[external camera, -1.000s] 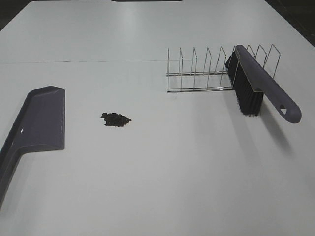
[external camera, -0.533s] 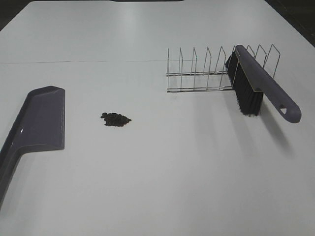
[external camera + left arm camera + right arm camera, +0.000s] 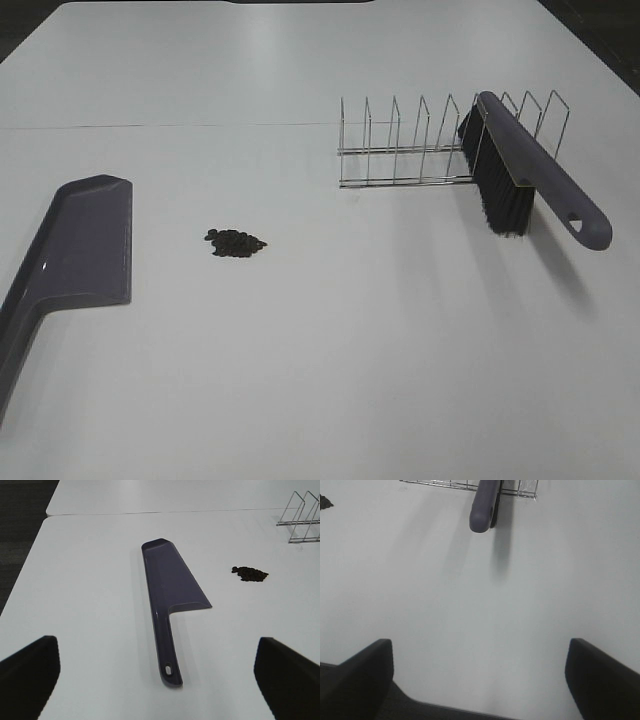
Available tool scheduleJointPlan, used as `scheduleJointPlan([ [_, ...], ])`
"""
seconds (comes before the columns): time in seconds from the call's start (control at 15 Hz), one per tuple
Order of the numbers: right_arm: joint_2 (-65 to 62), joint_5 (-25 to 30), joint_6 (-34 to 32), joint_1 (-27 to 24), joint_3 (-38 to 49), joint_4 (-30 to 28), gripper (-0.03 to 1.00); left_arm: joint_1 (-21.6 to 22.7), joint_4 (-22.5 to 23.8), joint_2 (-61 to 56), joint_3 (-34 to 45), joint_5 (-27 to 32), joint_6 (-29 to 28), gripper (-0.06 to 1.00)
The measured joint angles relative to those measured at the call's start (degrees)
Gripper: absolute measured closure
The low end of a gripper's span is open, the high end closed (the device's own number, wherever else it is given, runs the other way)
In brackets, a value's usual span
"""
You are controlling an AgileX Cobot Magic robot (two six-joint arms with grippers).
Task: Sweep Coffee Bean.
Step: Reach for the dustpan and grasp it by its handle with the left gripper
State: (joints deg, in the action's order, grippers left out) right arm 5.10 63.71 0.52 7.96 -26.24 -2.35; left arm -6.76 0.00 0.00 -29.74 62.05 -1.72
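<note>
Exterior high: coffee bean (image 3: 236, 243) between dustpan (image 3: 85, 245) and rack (image 3: 400, 150) propping brush (image 3: 520, 170); left hand (image 3: 159, 669), right hand (image 3: 480, 672) spread, empty

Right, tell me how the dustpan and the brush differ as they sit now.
The dustpan lies flat on the table; the brush leans in the wire rack, its handle end raised. The dustpan is a bare tray; the brush carries black bristles. The dustpan sits left, close to the coffee beans; the brush is right, farther from them. Both are purple plastic with a hole in the handle.
</note>
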Motion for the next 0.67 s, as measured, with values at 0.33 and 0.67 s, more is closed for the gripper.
scheduleJointPlan([
  [0.33,0.0,0.0,0.0,0.0,0.0,0.0,0.15,0.0,1.0,13.2,0.0,0.0,-1.8,-0.04],
  [0.67,0.0,0.0,0.0,0.0,0.0,0.0,0.15,0.0,3.2,43.8,0.0,-0.3,-5.6,-0.04],
])
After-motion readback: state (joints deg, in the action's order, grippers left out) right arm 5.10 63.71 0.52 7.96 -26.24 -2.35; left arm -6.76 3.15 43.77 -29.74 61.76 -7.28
